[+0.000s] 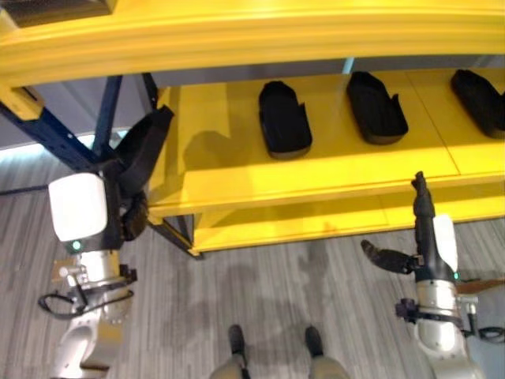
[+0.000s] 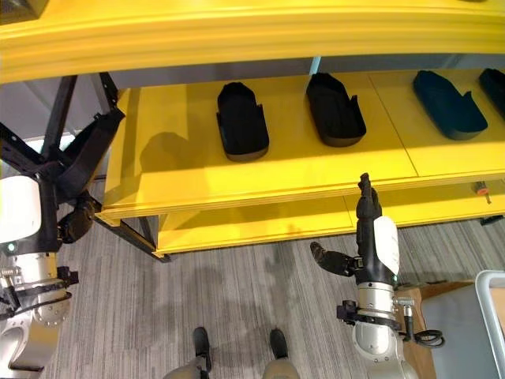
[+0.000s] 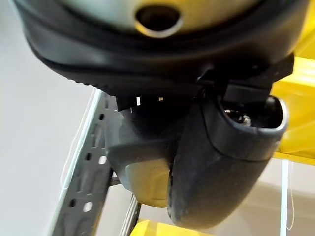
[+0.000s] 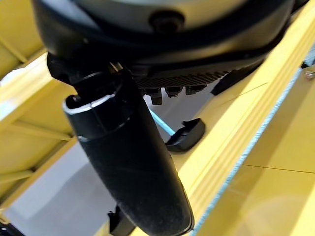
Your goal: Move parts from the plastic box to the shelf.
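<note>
My left hand [image 1: 118, 213] is shut on a long black part [image 1: 146, 154], held up at the left end of the yellow shelf [image 1: 213, 170]; the part's tip reaches the shelf's corner. The thumb [image 3: 221, 162] lies across the dark part [image 3: 142, 157] in the left wrist view. Four more dark parts [image 1: 284, 118] [image 1: 377, 106] [image 1: 477, 99] lie in a row on the shelf. My right hand [image 1: 430, 245] is open with nothing in it, fingers straight up just before the shelf's front edge and thumb [image 1: 383, 257] stuck out sideways.
A thick yellow beam [image 1: 237, 35] runs overhead. A lower yellow shelf [image 1: 316, 221] sits under the first. Dark slanted frame braces [image 1: 47, 126] stand at the left end. A grey box with a pale rim [image 2: 477, 332] is on the floor at the right.
</note>
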Tool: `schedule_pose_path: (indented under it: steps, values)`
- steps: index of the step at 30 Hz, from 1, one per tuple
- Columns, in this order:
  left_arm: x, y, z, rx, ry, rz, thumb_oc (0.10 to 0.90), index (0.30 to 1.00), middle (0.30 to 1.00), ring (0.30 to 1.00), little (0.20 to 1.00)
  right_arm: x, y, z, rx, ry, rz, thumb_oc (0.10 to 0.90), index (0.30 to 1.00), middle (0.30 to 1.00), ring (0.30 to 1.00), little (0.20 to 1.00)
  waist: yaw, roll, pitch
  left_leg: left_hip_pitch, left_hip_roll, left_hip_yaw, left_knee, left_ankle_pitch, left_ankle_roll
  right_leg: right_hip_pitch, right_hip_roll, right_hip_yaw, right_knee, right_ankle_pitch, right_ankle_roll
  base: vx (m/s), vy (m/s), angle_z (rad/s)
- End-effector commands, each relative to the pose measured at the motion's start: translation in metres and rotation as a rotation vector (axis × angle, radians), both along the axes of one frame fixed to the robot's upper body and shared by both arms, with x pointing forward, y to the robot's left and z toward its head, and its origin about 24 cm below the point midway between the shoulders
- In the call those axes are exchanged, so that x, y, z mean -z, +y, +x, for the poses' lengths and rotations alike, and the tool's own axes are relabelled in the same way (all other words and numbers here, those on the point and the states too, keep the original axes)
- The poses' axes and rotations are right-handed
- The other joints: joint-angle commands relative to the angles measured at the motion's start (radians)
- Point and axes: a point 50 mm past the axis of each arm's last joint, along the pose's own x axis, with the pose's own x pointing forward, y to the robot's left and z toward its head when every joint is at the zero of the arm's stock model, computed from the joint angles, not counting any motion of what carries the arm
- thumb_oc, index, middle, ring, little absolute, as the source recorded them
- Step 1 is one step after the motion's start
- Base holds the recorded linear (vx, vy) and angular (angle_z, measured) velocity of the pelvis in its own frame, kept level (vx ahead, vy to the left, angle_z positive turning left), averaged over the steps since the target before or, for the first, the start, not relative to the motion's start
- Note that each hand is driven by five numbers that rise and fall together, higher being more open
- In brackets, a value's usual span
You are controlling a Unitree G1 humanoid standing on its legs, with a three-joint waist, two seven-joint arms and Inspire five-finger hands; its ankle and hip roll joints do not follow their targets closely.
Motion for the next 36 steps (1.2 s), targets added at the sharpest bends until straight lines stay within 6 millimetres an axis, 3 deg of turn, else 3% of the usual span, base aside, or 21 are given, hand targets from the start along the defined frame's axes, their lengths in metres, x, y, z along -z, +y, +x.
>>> schedule_pose_path:
  steps: [1,6,13,21,28,32,36]
  values:
    - [-0.061,0.001,0.002,-0.001,-0.341,0.097,0.400,0.300,0.300,0.300,0.300,-0.034,-0.001,0.010,-0.049,-0.176,-0.094,0.900,1.000,1.000,1.000,1.000,-0.019,0.016,-0.138,0.009,0.057,0.060,0.037,-0.048,-0.020,0.028,0.035,0.053,-0.001,-0.092,0.000,0.02,0.049,-0.12]
    - [-0.072,0.009,0.005,-0.061,-0.347,0.185,0.400,0.300,0.300,0.300,0.300,-0.031,0.002,0.008,-0.073,-0.152,-0.103,0.900,1.000,1.000,1.000,1.000,-0.036,0.008,-0.139,0.002,0.057,0.098,0.040,-0.054,-0.013,-0.006,0.037,0.078,-0.001,-0.082,0.007,0.00,0.040,-0.24]
    - [-0.072,0.020,0.015,-0.139,-0.287,0.240,0.400,0.300,0.300,0.300,0.300,-0.032,0.002,0.007,-0.078,-0.155,-0.109,0.900,1.000,1.000,1.000,1.000,-0.051,-0.005,-0.118,-0.009,0.067,0.117,0.045,-0.053,-0.014,-0.036,0.049,0.093,-0.001,-0.074,0.004,-0.01,-0.004,-0.13]
    - [-0.057,0.035,0.031,-0.227,-0.187,0.222,0.400,0.300,0.300,0.300,0.300,-0.035,0.002,0.012,-0.077,-0.169,-0.085,0.900,1.000,1.000,1.000,1.000,-0.065,-0.021,-0.072,-0.064,0.067,0.133,0.071,-0.060,-0.015,-0.087,0.055,0.095,-0.001,-0.063,0.008,-0.02,0.009,-0.07]
    - [-0.055,0.033,0.042,-0.221,-0.142,0.243,0.400,0.300,0.300,0.300,0.300,-0.035,0.001,0.015,-0.074,-0.168,-0.072,0.900,1.000,1.000,1.000,1.000,-0.073,-0.027,-0.054,-0.108,0.070,0.131,0.113,-0.072,-0.016,-0.111,0.056,0.095,0.001,-0.054,0.008,-0.01,0.000,-0.02]
    - [-0.047,0.031,0.061,-0.212,-0.022,0.302,0.400,0.300,0.300,0.300,0.300,-0.036,0.001,0.022,-0.068,-0.170,-0.050,0.900,1.000,1.000,1.000,1.000,-0.093,-0.027,-0.023,-0.169,0.066,0.135,0.157,-0.087,-0.014,-0.150,0.054,0.101,0.002,-0.034,0.015,-0.02,0.050,-0.05]
    - [-0.044,0.032,0.067,-0.219,0.026,0.333,0.400,0.300,0.300,0.300,0.300,-0.036,0.000,0.024,-0.063,-0.171,-0.039,0.900,1.000,1.000,1.000,1.000,-0.097,-0.026,-0.019,-0.189,0.065,0.138,0.167,-0.091,-0.011,-0.164,0.054,0.106,0.001,-0.027,0.018,0.00,0.031,-0.04]
